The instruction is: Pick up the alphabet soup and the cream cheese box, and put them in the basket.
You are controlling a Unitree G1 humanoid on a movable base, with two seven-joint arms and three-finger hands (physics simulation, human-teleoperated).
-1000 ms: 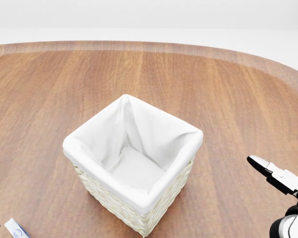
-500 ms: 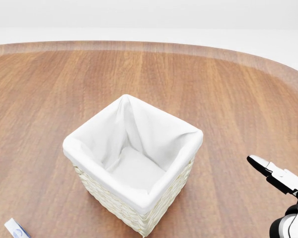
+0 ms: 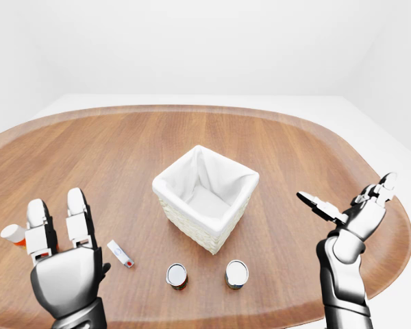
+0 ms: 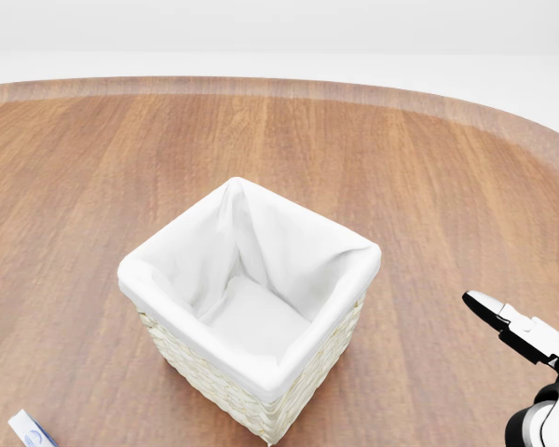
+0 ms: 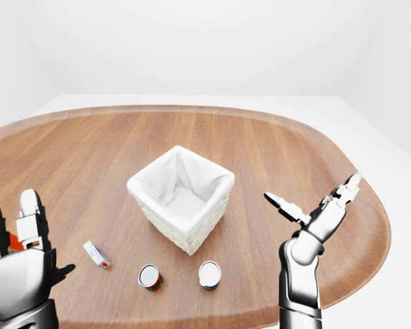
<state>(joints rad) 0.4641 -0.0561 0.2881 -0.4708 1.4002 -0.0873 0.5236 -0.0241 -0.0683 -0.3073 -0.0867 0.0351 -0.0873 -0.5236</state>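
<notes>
The wicker basket [image 3: 190, 229] with a white cloth lining stands mid-table and holds nothing. Below it in the left-eye view sit two upright cans, one [image 3: 177, 275] with red and green on its side, the other [image 3: 236, 273] pale; I cannot tell which is the alphabet soup. The small white cream cheese box [image 3: 120, 253] lies flat, left of the cans. My left hand [image 3: 63, 229] is raised at lower left, fingers spread, open and empty, just left of the box. My right hand [image 3: 345, 200] hovers right of the basket, open and empty.
An orange-and-white container [image 3: 14, 234] lies at the far left, partly behind my left hand. The oval wooden table [image 3: 123, 144] curves away at top and right, with white floor beyond. In the head view only the basket, box corner [image 4: 30, 430] and right fingers [image 4: 503, 320] show.
The tip of my left hand that showed in the head view's bottom-left corner a second ago has dropped out of that view. The right hand and basket have not moved.
</notes>
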